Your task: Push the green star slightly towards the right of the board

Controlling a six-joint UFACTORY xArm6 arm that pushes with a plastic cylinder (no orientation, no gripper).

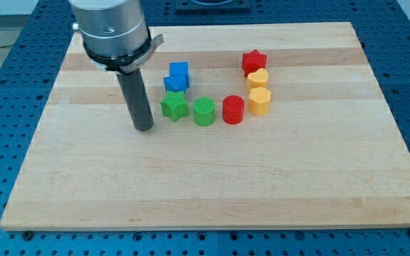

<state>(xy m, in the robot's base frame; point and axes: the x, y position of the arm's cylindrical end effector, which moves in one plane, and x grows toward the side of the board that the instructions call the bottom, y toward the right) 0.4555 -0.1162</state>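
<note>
The green star (174,107) lies on the wooden board (212,178), left of centre. My tip (143,128) rests on the board just to the star's left and slightly lower in the view, a small gap apart from it. A green cylinder (204,112) sits right next to the star on its right. Two blue blocks (177,76) stand just above the star.
A red cylinder (233,109) stands right of the green cylinder. Further right, a yellow hexagon block (260,102), another yellow block (258,79) and a red star (254,62) form a column. The arm's grey body (112,32) hangs over the view's top left.
</note>
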